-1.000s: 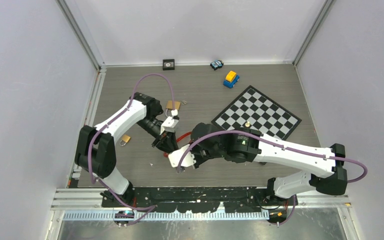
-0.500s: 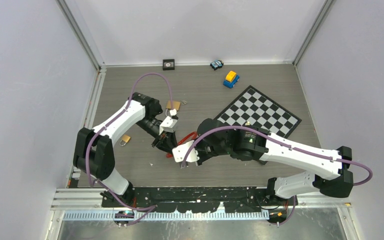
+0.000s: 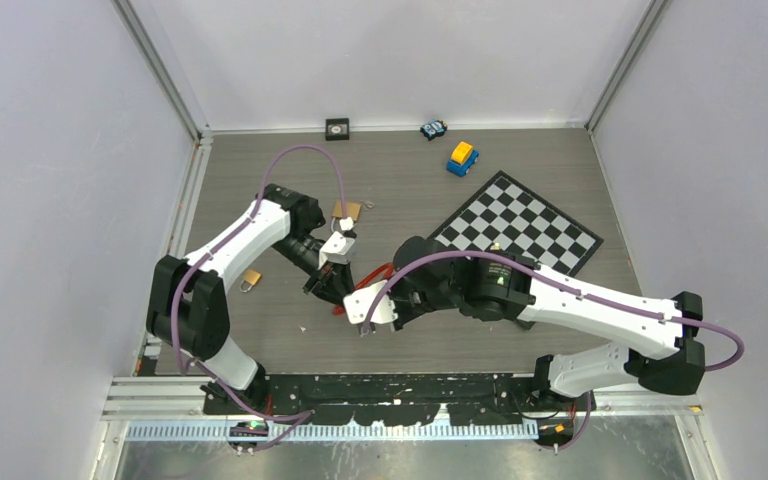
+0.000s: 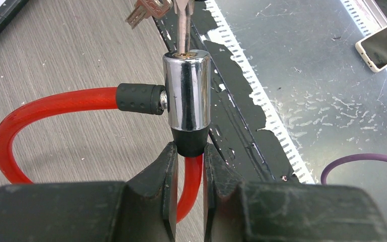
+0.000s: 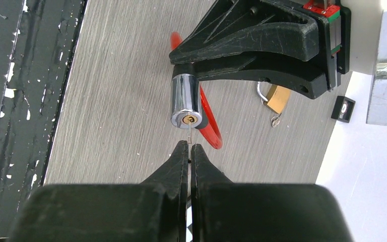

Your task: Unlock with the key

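The left fingers (image 4: pixel 164 174) pinched the collar under the chrome lock cylinder (image 4: pixel 186 88), centre frame, red cable (image 4: pixel 45 107) looping left. The right fingers (image 5: pixel 178 162) gripped the key (image 4: pixel 182 22), tip at the keyhole — full insertion and the turn seemingly remained.

A checkerboard mat (image 3: pixel 516 224) lies near a yellow-blue toy car (image 3: pixel 462 157) and a black square box (image 3: pixel 337 127).

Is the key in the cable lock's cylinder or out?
Only its tip is in: the key meets the keyway of the chrome lock cylinder, with most of the blade showing outside.
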{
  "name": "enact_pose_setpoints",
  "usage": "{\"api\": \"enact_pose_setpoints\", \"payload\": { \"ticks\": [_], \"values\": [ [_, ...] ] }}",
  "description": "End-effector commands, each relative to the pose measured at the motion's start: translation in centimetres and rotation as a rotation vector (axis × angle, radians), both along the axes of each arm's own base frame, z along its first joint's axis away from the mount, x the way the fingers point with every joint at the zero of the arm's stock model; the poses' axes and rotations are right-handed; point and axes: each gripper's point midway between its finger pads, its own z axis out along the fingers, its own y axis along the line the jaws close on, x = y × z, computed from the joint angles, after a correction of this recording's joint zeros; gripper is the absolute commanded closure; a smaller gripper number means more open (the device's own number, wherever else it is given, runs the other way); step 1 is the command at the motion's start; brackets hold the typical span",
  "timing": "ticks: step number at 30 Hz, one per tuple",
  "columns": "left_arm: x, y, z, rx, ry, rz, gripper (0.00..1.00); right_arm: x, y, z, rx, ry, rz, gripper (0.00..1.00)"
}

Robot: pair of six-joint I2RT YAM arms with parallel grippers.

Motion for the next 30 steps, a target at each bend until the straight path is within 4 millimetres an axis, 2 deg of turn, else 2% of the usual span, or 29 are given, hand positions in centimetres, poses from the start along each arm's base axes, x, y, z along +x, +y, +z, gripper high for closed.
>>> {"api": "enact_pose_setpoints", "payload": {
  "ticks": [1,13,30],
  "values": [
    [-2.8,0.4,3.5,0.008,0.181,0.028,1.0,0.2,1.2,1.9,0.058,-0.01,0.002,0.99],
    [-2.8,0.5,3.4,0.012,0.184,0.027,1.0,0.2,1.3,2.3,0.06,-0.004,-0.001,0.99],
    [-2.9,0.4,3.6,0.002,0.181,0.03,1.0,-0.1,2.0,0.3,0.012,-0.005,0.034,0.99]
  ]
}}
